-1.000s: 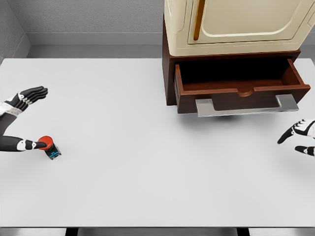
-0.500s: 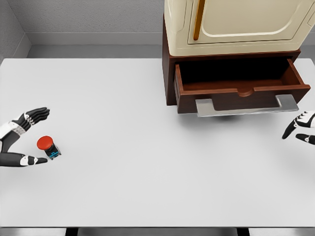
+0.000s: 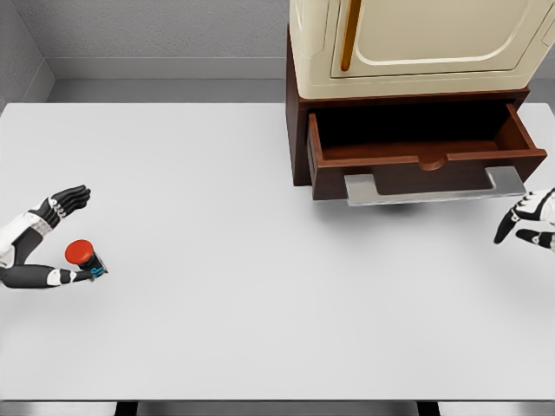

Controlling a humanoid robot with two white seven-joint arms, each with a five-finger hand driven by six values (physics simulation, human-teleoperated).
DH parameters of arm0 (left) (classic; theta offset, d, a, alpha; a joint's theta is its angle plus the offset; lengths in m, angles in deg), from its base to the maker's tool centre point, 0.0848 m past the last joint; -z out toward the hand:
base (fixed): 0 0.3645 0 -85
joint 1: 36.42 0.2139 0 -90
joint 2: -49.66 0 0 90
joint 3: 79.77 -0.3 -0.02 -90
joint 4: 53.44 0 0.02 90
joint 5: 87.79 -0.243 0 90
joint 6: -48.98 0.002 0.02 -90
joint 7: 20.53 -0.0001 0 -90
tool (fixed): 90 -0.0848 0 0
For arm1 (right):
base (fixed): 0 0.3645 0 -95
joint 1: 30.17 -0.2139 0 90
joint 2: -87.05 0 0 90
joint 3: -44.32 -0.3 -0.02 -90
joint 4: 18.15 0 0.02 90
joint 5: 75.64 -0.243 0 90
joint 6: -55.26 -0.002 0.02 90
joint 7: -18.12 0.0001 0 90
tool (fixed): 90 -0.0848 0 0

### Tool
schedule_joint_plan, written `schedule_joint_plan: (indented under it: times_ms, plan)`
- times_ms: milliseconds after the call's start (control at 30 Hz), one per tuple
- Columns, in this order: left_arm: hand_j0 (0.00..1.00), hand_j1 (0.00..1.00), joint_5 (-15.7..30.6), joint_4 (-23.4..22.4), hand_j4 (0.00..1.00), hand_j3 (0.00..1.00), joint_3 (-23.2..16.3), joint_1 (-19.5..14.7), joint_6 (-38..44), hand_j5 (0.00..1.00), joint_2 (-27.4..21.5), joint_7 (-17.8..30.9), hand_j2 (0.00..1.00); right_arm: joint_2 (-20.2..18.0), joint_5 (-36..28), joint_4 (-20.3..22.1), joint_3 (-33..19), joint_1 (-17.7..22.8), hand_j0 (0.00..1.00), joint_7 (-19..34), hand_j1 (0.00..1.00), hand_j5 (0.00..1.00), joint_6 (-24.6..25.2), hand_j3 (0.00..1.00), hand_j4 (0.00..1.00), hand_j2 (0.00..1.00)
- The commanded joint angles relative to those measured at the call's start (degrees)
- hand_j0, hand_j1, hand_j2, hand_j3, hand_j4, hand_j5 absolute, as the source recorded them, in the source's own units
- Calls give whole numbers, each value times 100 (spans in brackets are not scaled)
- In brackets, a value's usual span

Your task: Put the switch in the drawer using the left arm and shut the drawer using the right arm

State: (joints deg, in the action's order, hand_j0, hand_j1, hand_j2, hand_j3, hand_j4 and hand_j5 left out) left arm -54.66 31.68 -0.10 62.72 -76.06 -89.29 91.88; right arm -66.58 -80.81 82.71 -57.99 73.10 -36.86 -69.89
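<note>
the switch (image 3: 83, 256), a small body with a red round cap, stands on the white worktop (image 3: 225, 260) near its left edge, well apart from the drawer (image 3: 421, 160). the left robot hand (image 3: 52, 238) brackets it: fingers spread above and behind the cap, thumb reaching in below so that its tip sits at the switch's base, a posture suited to pinching the part from two sides; the grasp does not look complete, and the hand holds nothing firmly as far as can be judged. the drawer stands pulled out from the dark wooden cabinet (image 3: 299, 130) under a cream appliance (image 3: 416, 39), its cavity open to receive the part. the right robot hand (image 3: 529, 221) waits at the right edge, just below the metal handle (image 3: 434, 186), fingers loosely parted and empty, placed ready to push the front shut
</note>
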Motion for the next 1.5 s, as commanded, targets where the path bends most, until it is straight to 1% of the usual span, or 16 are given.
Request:
schedule_joint_plan:
  times_ms: [0, 100, 133, 200, 300, 333, 467, 633, 733, 800, 833, 967, 1133, 1233, 1300, 1467]
  plan:
    - [100, 100, 1, -153, 100, 100, -153, 0, 4, 100, 53, 0, 100, -44, -36, 4, 133, 0, 48, -1, 48, 48, 15, 48, 48, 48]
    - [100, 100, -26, -338, 100, 100, -250, -9, 4, 100, 202, 0, 100, -44, -36, 4, 651, -466, 48, -1, 48, 48, 15, 48, 48, 48]
    - [100, 100, -26, -373, 100, 100, -259, -9, 4, 100, 264, 0, 100, -36, -36, -5, 651, -484, 48, -1, 48, 48, 15, 48, 48, 48]
    - [100, 100, -140, -479, 100, 100, -259, -9, 4, 100, 290, 0, 100, -27, -36, -5, 651, -449, 48, -1, 48, 48, 15, 48, 48, 48]
    - [100, 100, -140, -646, 100, 100, -250, -26, 4, 100, 308, 0, 100, -27, -36, 4, 660, -396, 49, -1, 49, 49, 15, 49, 49, 49]
    - [100, 100, -140, -663, 100, 100, -250, -79, 4, 100, 308, 0, 100, -27, -36, 4, 660, -387, 49, -1, 49, 49, 15, 49, 49, 49]
    - [100, 100, -114, -654, 100, 100, -241, -88, 4, 100, 290, 0, 100, -27, -36, 4, 660, -378, 49, -1, 49, 49, 15, 49, 49, 49]
    - [100, 100, -131, -962, 100, 100, -250, -132, 4, 100, 343, 0, 100, -27, -36, 4, 660, -378, 49, -1, 49, 49, 15, 49, 49, 49]
    - [100, 100, -149, -1006, 100, 100, -259, -141, 4, 100, 422, 0, 100, -36, -36, -5, 643, -378, 50, -1, 50, 50, 15, 50, 50, 50]
    - [97, 97, -149, -1006, 97, 97, -259, -132, 4, 97, 422, 0, 97, -27, -45, -5, 651, -378, 51, -1, 51, 51, 15, 51, 51, 51]
    - [92, 92, -158, -989, 92, 92, -267, -132, 4, 92, 422, 9, 92, -27, -45, -5, 651, -378, 50, -1, 50, 50, 15, 50, 50, 50]
    - [84, 84, -184, -918, 84, 84, -285, -123, 4, 84, 422, 9, 84, -36, -45, -5, 651, -369, 50, -1, 50, 50, 15, 50, 50, 50]
    - [77, 77, -228, -901, 77, 77, -294, -88, 4, 77, 422, 9, 77, -36, -45, -5, 651, -361, 50, -1, 50, 50, 15, 50, 50, 50]
    - [76, 76, -237, -901, 76, 76, -294, -70, 4, 76, 422, 9, 76, -44, -45, -5, 651, -361, 50, -1, 50, 50, 15, 50, 50, 50]
    - [69, 69, -237, -901, 69, 69, -294, -70, 4, 69, 422, 9, 69, -44, -45, -5, 651, -361, 50, -1, 50, 50, 15, 50, 50, 50]
    - [58, 58, -272, -909, 58, 58, -294, -70, 4, 58, 422, 18, 58, -44, -45, -5, 660, -361, 50, -1, 50, 50, 15, 50, 50, 50]
